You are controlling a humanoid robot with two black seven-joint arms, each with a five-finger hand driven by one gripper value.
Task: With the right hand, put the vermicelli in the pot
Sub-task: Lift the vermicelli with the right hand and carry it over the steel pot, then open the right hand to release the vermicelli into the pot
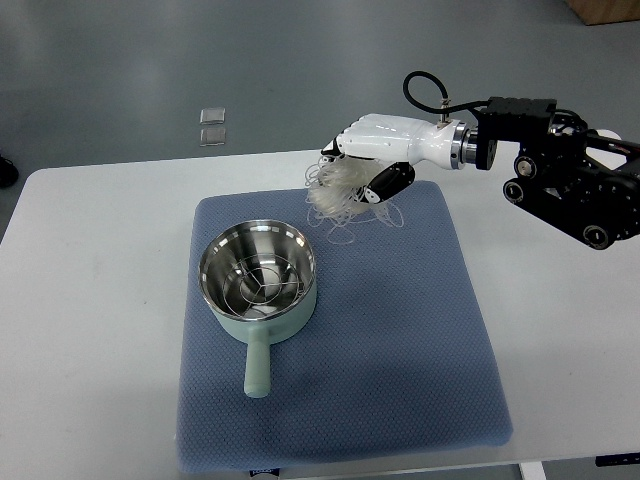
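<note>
Gripping the vermicelli [335,190] with curled fingers, the right hand [375,155] holds the pale tangle above the blue mat [400,350], up and to the right of the pot [258,275], presumably ready to carry it over the open rim. Loose strands trail onto the mat, and the fingertips themselves are buried in the noodles.

No readable text, labels, brands or numbers can be made out on anything in the top view.
</note>
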